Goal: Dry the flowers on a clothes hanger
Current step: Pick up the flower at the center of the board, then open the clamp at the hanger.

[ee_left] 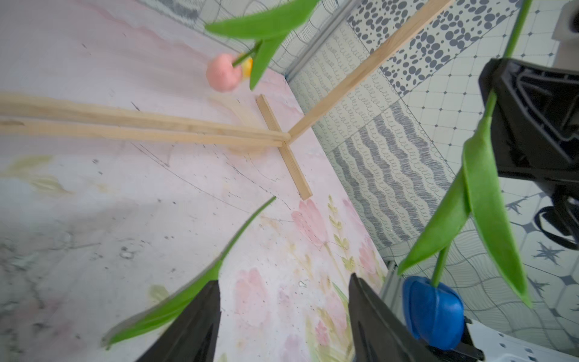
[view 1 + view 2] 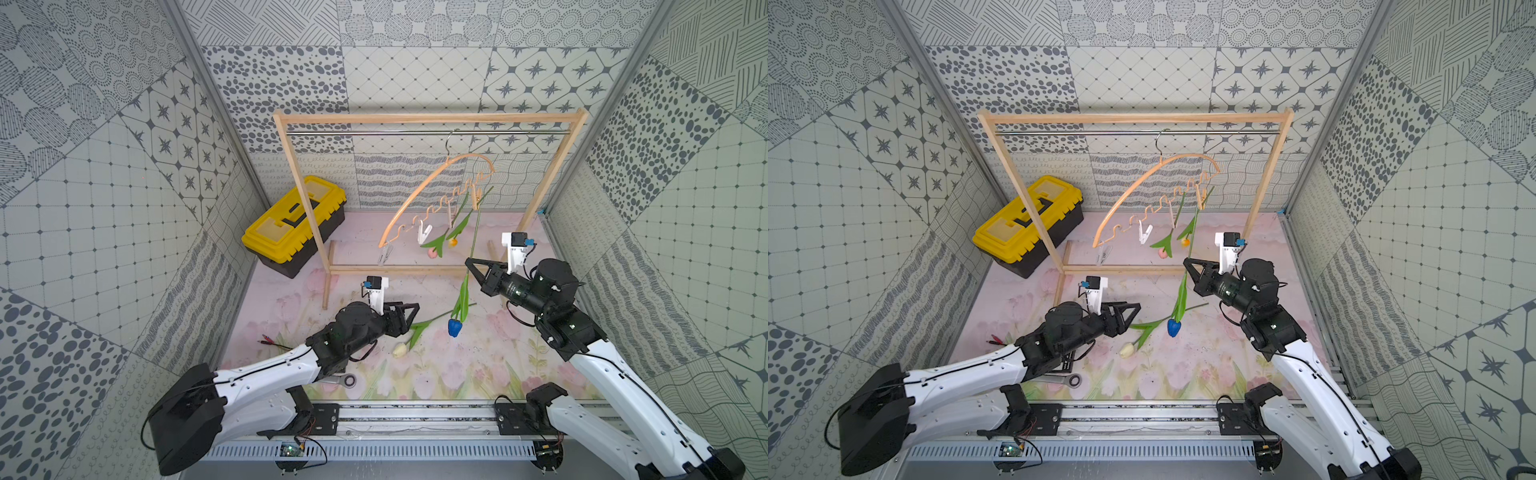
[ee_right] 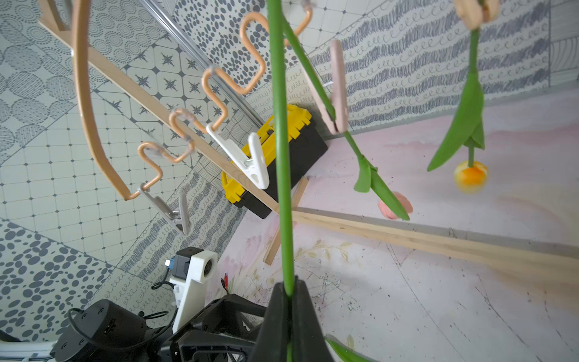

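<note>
The right tool (image 3: 289, 291) is clamping the thin green stem of the blue tulip (image 2: 454, 328), which is hanging head-down. The left tool (image 1: 283, 279) is standing released, gripping nothing. The pink tulip (image 3: 395, 205) and yellow tulip (image 3: 471, 176) are hanging pinned to the clothes hanger (image 3: 80, 94). The cream tulip (image 2: 400, 350) is lying on the surface (image 2: 478, 365). Judgement: the flowers are handling as light, with bendy stems and soft heads, so the hold is best taken mid-stem. No brand, label or writing is showing legibly
</note>
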Tool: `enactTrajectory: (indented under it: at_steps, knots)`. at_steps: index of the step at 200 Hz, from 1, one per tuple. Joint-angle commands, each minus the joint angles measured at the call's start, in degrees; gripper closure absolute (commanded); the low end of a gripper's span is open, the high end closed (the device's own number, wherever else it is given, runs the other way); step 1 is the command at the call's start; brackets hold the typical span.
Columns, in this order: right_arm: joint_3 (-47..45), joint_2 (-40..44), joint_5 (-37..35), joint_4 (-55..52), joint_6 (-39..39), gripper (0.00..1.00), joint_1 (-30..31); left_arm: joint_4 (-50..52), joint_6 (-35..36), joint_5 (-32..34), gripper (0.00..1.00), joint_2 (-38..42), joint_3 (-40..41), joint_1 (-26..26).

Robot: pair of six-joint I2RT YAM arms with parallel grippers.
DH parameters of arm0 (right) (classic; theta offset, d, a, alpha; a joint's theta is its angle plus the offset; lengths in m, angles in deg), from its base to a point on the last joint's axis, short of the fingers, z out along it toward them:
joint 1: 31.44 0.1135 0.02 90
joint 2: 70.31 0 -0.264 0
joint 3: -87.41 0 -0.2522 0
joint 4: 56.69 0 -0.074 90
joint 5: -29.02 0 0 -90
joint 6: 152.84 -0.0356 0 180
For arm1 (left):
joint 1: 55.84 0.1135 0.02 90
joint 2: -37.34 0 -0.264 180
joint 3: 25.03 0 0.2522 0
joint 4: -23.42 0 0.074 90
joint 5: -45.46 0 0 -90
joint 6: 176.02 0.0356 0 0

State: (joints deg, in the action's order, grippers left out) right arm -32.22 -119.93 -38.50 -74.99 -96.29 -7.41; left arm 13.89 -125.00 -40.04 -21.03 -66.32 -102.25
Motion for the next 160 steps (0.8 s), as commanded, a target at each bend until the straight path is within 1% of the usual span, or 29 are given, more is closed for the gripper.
enactTrajectory:
  at_steps: [1,14,25,44,54,69,74,82,87,94,111,122,134,146,151,160]
  knots:
    - [3.23,-2.2,2.44,5.31,3.36,1.0,1.71,20.8,14.12,13.22,0.24,9.06,-5.73,8.25]
    - [4.82,-4.09,2.54,5.51,4.33,1.0,3.03,27.12,14.43,10.56,0.23,9.3,-9.99,13.26]
    - [6.43,-5.74,1.84,4.98,5.09,1.0,3.8,31.09,14.74,9.76,0.22,9.1,-12.71,15.57]
    - [8.19,-8.21,1.64,4.85,5.57,1.0,3.91,32.31,16.55,7.55,0.21,8.82,-15.4,17.99]
    - [9.21,-9.48,1.64,4.64,5.84,1.0,3.87,30.81,17.45,4.53,0.2,8.44,-16.53,19.32]
    - [11.06,-11.85,2.08,3.95,6.24,1.0,3.89,27.76,19.11,-5.5,0.18,5.87,-19.56,22.31]
    - [11.65,-12.62,2.24,3.73,6.37,1.0,3.92,26.02,19.48,-10.06,0.17,4.48,-20.49,23.52]
    - [12.62,-13.72,2.51,3.46,6.53,1.0,3.86,21.78,19.81,-19.69,0.17,2.23,-21.48,25.98]
    - [13.18,-14.38,2.8,3.09,6.64,1.0,3.9,19.3,19.63,-24.48,0.16,0.53,-22.16,27.47]
    - [14.0,-15.2,3.09,2.87,6.73,1.0,3.87,16.01,18.47,-30.15,0.16,-1.89,-23.44,29.58]
    - [16.04,-16.86,3.52,1.46,7.13,1.0,3.74,6.66,13.62,-41.36,0.16,-8.52,-26.53,35.05]
    - [17.24,-17.96,4.07,0.39,7.45,1.0,3.42,0.9,10.18,-48.26,0.18,-12.94,-28.82,37.13]
    - [17.7,-18.73,4.65,-0.02,7.52,1.0,2.81,-3.35,8.12,-55.41,0.21,-17.49,-32.24,37.25]
    - [18.11,-19.56,5.0,-0.58,7.57,1.0,2.28,-4.82,7.79,-61.54,0.22,-21.63,-35.85,35.44]
    - [18.16,-19.82,5.02,-0.69,7.75,1.0,2.07,-3.0,9.37,-62.82,0.23,-22.8,-37.3,34.33]
    - [18.25,-20.22,5.03,-0.82,7.91,1.0,1.82,4.83,16.41,-63.14,0.23,-24.33,-40.19,31.86]
